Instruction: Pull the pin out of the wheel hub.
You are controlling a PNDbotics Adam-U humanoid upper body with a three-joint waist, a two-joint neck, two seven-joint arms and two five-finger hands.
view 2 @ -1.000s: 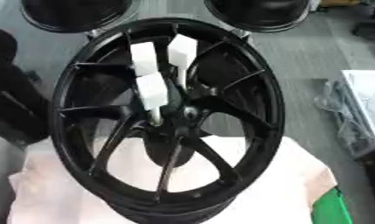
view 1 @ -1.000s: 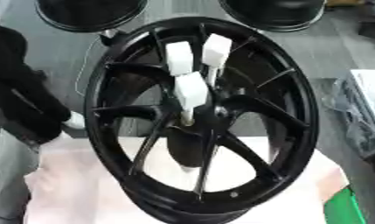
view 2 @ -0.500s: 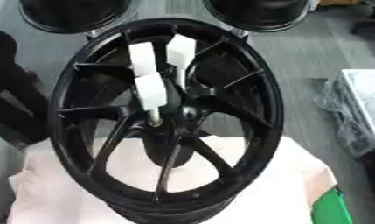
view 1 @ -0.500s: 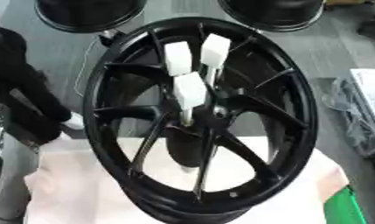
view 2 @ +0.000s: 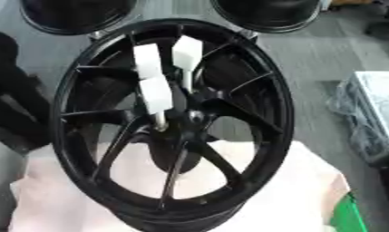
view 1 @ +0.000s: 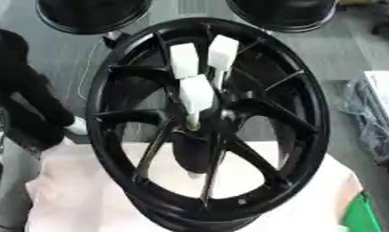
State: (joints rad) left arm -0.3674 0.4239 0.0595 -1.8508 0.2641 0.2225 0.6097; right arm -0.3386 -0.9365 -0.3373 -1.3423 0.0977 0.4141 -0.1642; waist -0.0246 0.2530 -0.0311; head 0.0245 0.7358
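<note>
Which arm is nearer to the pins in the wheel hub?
Can't tell. Neither arm shows in any view.

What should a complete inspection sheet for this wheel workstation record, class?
Surface: white cloth spread under the wheel.
Job's things: black wheel lying flat; three white-headed pins stick out around its hub.
Clutter: green object at the near right corner; plastic-wrapped bundle on the right.
Hands: neither seen.
Cables: a thin white one behind the wheel's upper left.
Surroundings: two more dark wheels at the far edge; grey floor.
</note>
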